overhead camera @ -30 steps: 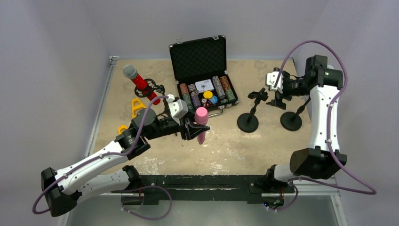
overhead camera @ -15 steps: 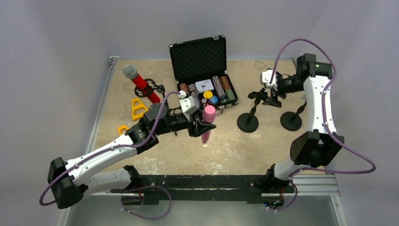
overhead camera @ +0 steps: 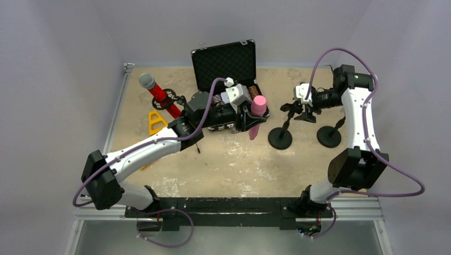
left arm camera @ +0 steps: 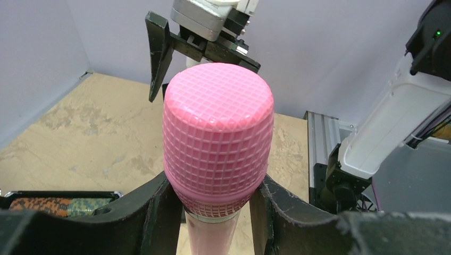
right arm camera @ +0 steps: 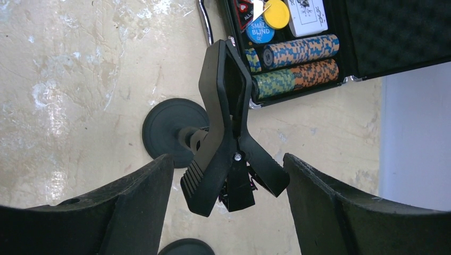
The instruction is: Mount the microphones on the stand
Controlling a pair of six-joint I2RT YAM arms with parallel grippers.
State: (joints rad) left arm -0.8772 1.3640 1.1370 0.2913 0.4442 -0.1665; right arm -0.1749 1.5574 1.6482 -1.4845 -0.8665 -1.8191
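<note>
Two microphones are counted, a pink microphone (overhead camera: 258, 105) and a red microphone (overhead camera: 160, 98). Three stands are seen: left stand (overhead camera: 172, 99), middle stand (overhead camera: 280, 139), right stand (overhead camera: 328, 137). One chip case (overhead camera: 223, 61) and one yellow triangle (overhead camera: 155, 122) are noted.

I'm looking down at a worn, sandy-beige tabletop (overhead camera: 234, 164) with pale scuffs, and plain lavender-grey walls (overhead camera: 58, 58) are closing it in on three sides.

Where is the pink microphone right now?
In the top view, the pink microphone is held head-up between the left fingers, mid-table, just in front of the open chip case and left of the nearest clip stand.
</note>
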